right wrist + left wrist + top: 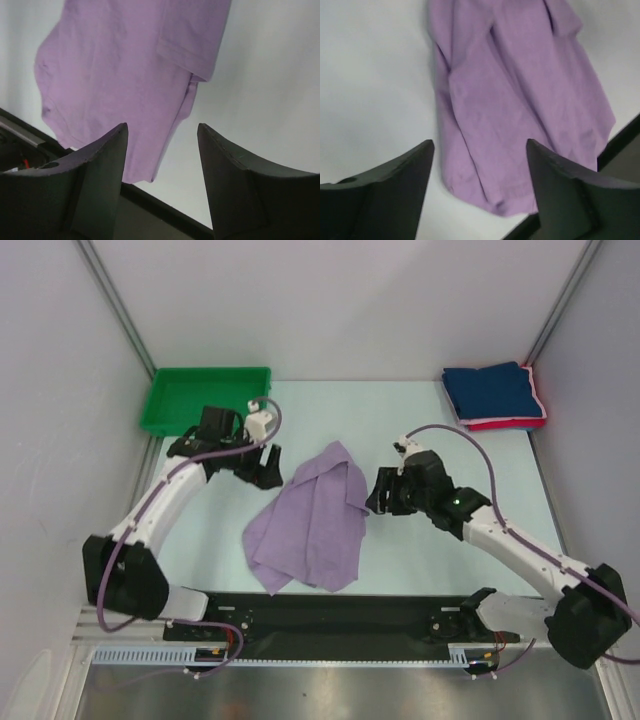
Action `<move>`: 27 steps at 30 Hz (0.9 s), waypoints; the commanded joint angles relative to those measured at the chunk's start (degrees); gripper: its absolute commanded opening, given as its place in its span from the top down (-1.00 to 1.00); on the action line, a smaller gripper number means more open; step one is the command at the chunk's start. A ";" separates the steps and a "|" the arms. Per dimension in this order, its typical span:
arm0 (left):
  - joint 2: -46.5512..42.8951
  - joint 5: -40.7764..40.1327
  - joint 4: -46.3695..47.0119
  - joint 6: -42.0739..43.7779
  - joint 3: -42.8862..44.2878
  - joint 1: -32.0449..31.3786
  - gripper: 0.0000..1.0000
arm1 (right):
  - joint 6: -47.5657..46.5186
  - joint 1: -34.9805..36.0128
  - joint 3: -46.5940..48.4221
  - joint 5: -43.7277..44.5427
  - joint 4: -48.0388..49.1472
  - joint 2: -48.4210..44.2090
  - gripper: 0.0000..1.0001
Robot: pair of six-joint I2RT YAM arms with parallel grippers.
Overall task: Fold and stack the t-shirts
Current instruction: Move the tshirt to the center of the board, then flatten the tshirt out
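Pale grey walls enclose a light mint desk (430, 430), seen from above. At its middle lies a pale lavender cloth t-shirt (315, 520), rumpled and loosely doubled over. Its near edge is close to the black base rail (330, 612) where both arms are bolted. At the shirt's far-left edge, the left fingers (390, 195) hover spread apart with nothing between them. Just beside the shirt's right edge, the right fingers (235, 185) are apart too and grip nothing; lavender cloth shows beyond their gap. In the far right corner, a navy blue folded t-shirt (492, 388) sits on top of a pink-red t-shirt (508, 424), whose edge peeks out beneath. A green plastic tray (200, 395) rests in the far left corner.
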 commanded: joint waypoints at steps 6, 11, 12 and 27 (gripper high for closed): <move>-8.35 -6.28 -12.50 10.65 -12.86 -1.05 -0.25 | 1.41 2.37 11.66 11.85 5.35 21.25 -0.41; -4.15 -7.87 -11.37 12.42 -13.81 -2.72 -0.37 | 1.23 2.37 19.76 9.04 5.09 32.51 -0.40; -3.08 -7.70 -11.36 12.59 -13.90 -3.07 -0.36 | 1.41 2.37 20.99 9.47 4.74 35.39 -0.39; 6.77 -4.09 -7.32 11.81 -12.58 -8.16 -0.22 | 1.85 -8.60 18.74 11.50 0.42 33.94 1.00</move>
